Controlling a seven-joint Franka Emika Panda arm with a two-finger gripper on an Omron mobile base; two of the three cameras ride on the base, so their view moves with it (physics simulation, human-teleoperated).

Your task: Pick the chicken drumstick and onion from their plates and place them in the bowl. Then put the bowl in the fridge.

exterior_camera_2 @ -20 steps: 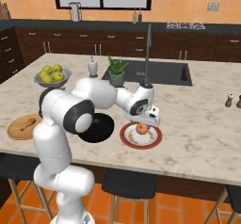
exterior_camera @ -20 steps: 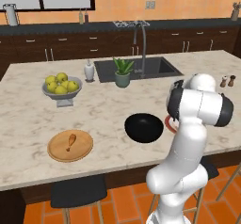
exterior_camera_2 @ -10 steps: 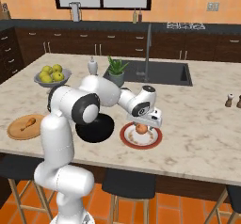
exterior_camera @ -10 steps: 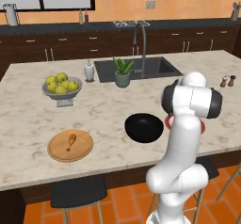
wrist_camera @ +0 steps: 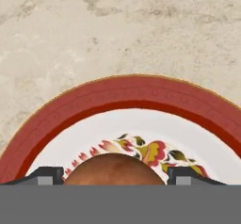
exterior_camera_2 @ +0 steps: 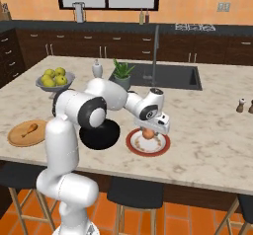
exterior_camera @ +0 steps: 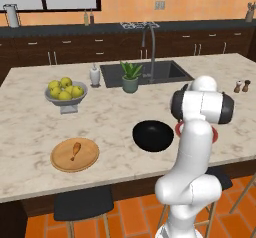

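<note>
The arm reaches forward and down from its base over the marble counter, its wrist bent so the gripper points straight down onto the white plate with the red-brown rim. In the hand view the two dark fingertips stand on either side of the onion, just beside its flanks with the jaws wide; whether they already press on it cannot be told. The onion sits on that plate, and the black bowl lies just beside the plate to its left. The chicken drumstick lies on the light-wood disc, well apart at the counter's left end. Compared with a second ago, the gripper has dropped lower over the plate so that it now straddles the onion, and the jaws have begun to narrow; the bowl, plates and drumstick have not moved.
</note>
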